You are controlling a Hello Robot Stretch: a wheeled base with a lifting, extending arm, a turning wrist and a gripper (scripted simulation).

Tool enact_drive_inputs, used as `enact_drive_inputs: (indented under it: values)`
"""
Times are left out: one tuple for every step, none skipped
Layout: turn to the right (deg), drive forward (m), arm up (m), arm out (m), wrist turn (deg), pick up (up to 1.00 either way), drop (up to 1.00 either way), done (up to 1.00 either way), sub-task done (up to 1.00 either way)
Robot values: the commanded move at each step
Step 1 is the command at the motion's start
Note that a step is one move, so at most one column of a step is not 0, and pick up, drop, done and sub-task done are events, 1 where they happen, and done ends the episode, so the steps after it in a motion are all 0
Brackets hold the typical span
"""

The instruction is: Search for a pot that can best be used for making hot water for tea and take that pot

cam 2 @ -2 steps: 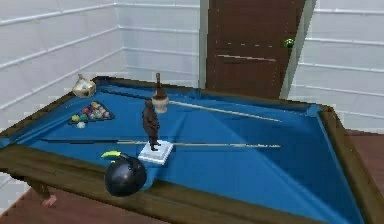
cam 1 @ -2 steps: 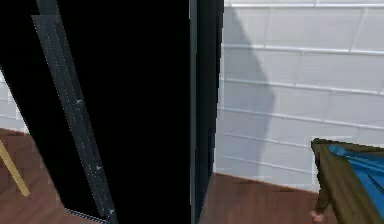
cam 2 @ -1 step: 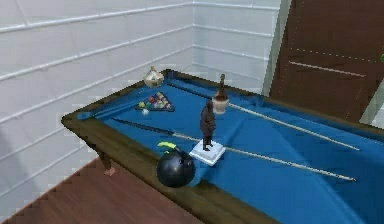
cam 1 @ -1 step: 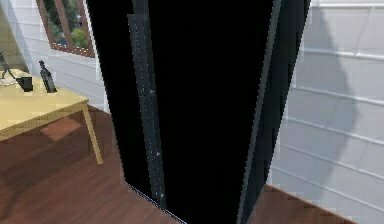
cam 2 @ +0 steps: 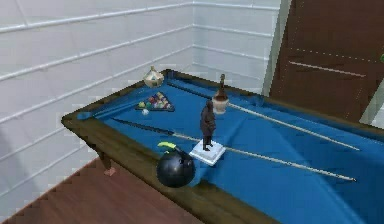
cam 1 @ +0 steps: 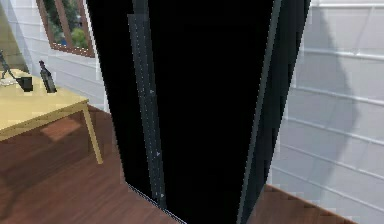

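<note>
Forward view: tall black double-door unit (cam 1: 200,100) dead centre, close up, with a vertical handle strip down its left door. At 9 o'clock of it is a light wooden table (cam 1: 40,110) carrying a dark bottle (cam 1: 47,77); any label on it is too small to read. Wood-framed window (cam 1: 65,25) at 11 o'clock. White plank wall (cam 1: 340,100) at 3 o'clock. Dark wood floor (cam 1: 60,185) below.

Arm side view: pool table (cam 2: 290,165) with blue cloth and dark wood rails. Racked balls (cam 2: 157,102) sit toward its far left corner, with a small pale object (cam 2: 153,75) on the rail at 12 o'clock of them. A dark statuette (cam 2: 208,125) on a white base stands mid-cloth. A brown bottle-shaped piece (cam 2: 220,97) is at 1 o'clock of it. Two cues (cam 2: 285,160) lie on the cloth at 3 o'clock of it.

A black round object (cam 2: 176,167) with a yellow-green arc behind it, on the near rail at 7 o'clock of the statuette. Shape suggests a bowling ball, but I can't confirm that. Dark panelled door (cam 2: 335,60) at upper right.

Gripper jaws: cannot tell.
</note>
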Motion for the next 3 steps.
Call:
enact_drive_inputs:
  values:
    - [0.0, 0.0, 0.22, 0.0, 0.0, 0.0, 0.0, 0.0, 0.0]
    - [0.0, 0.0, 0.0, 0.32, 0.0, 0.0, 0.0, 0.0, 0.0]
    - [0.0, 0.0, 0.0, 0.0, 45.0, 0.0, 0.0, 0.0, 0.0]
